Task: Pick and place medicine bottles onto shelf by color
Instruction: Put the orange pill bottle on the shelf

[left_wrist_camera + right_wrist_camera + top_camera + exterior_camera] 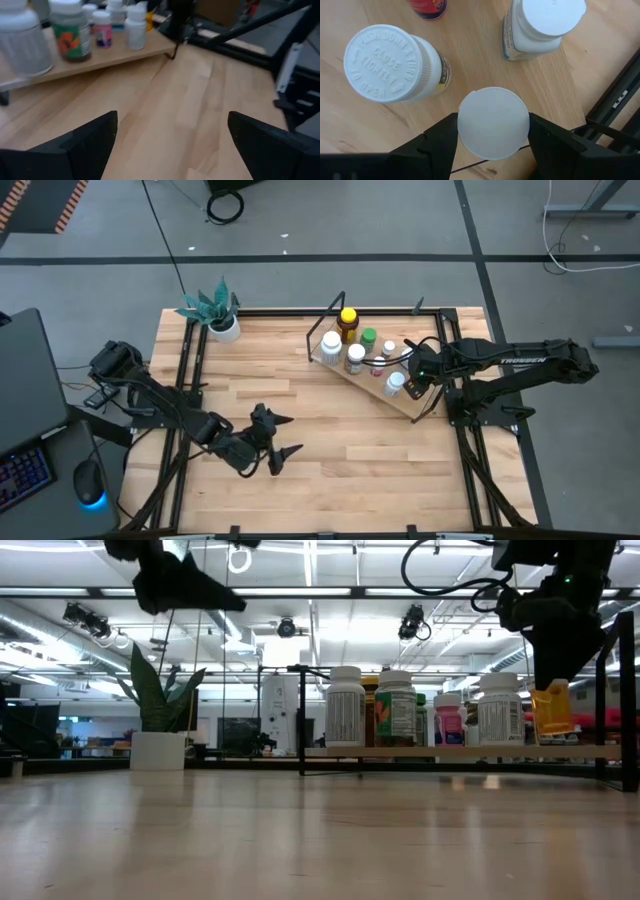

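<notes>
R gripper (493,131) clamped on white-capped bottle (493,122) over shelf (400,400) — L gripper (280,435) fingers apart.

A potted plant (218,312) stands at the wooden table's (330,460) far-left corner.

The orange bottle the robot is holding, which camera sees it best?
The low view: the orange bottle hangs in the right gripper, seen side-on. The right wrist view shows only its white cap. The high view hides it; the left wrist view gives a sliver.
</notes>
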